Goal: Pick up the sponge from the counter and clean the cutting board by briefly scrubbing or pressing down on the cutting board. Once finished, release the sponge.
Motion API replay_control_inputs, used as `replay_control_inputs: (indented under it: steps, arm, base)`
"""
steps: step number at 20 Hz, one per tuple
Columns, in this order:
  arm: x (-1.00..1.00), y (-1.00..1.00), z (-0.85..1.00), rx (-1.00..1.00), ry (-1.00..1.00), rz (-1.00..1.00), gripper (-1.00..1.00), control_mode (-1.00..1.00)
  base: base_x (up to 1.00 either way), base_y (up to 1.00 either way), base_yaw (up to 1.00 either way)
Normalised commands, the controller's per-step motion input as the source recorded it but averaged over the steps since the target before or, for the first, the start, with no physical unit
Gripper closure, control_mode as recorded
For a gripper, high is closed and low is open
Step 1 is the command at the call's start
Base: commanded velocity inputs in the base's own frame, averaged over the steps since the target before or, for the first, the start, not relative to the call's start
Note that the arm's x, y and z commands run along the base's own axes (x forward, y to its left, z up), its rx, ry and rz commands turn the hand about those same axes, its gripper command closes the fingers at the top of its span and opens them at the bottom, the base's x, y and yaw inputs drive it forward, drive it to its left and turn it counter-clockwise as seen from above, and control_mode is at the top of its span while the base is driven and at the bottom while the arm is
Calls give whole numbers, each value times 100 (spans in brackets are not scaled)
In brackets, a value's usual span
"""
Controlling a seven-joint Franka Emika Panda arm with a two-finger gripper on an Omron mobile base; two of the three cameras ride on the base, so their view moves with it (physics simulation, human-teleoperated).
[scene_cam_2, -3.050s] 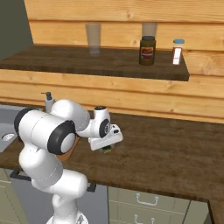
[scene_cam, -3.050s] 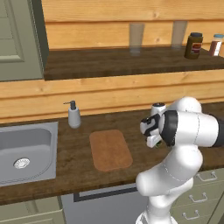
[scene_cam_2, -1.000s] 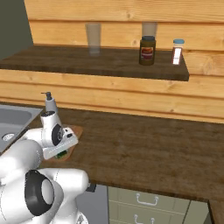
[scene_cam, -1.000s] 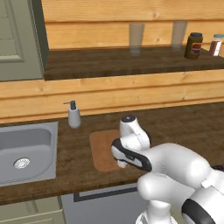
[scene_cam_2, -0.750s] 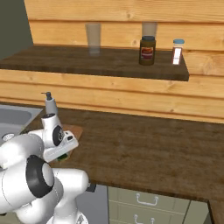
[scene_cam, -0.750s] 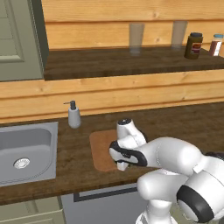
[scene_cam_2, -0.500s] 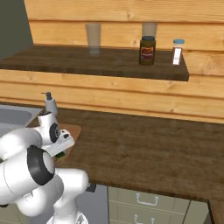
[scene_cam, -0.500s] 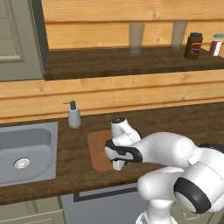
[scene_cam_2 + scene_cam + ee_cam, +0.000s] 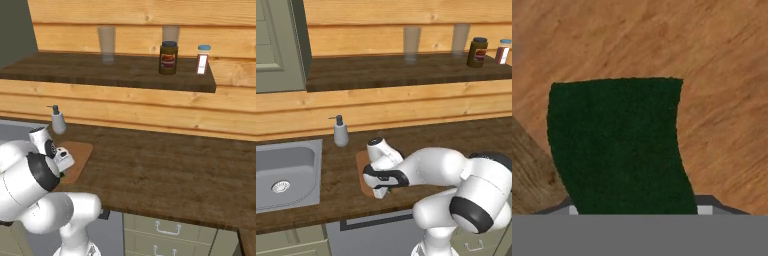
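Claw [image 9: 382, 191] grips sponge [image 9: 619, 147] pressed on cutting board [image 9: 362, 170].

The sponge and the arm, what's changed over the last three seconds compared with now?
The arm swung from the right side of the counter over to the cutting board and lowered, carrying the sponge in the gripper; the sponge now presses on the board's reddish-brown wood. The cutting board shifted slightly left; the soap dispenser, sink and shelf jars stayed put.
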Motion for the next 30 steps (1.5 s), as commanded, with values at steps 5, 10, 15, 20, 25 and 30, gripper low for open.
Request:
replay_control_inputs:
  steps: [5, 10, 15, 20, 25, 30]
  arm:
    - [13, 42, -19, 0, -5, 3, 100, -100]
    - [10, 79, 0, 0, -2, 0, 100, -100]
    - [13, 75, 0, 0, 0, 0, 100, -100]
    - [4, 38, 27, 0, -1, 0, 100, -100]
    - [2, 39, 11, 0, 0, 0, 100, -100]
    - [12, 1, -21, 0, 0, 0, 100, -100]
  base:
    - [0, 0, 0]
    - [0, 0, 0]
    - [0, 0, 0]
    - [0, 0, 0]
    - [0, 0, 0]
    - [0, 0, 0]
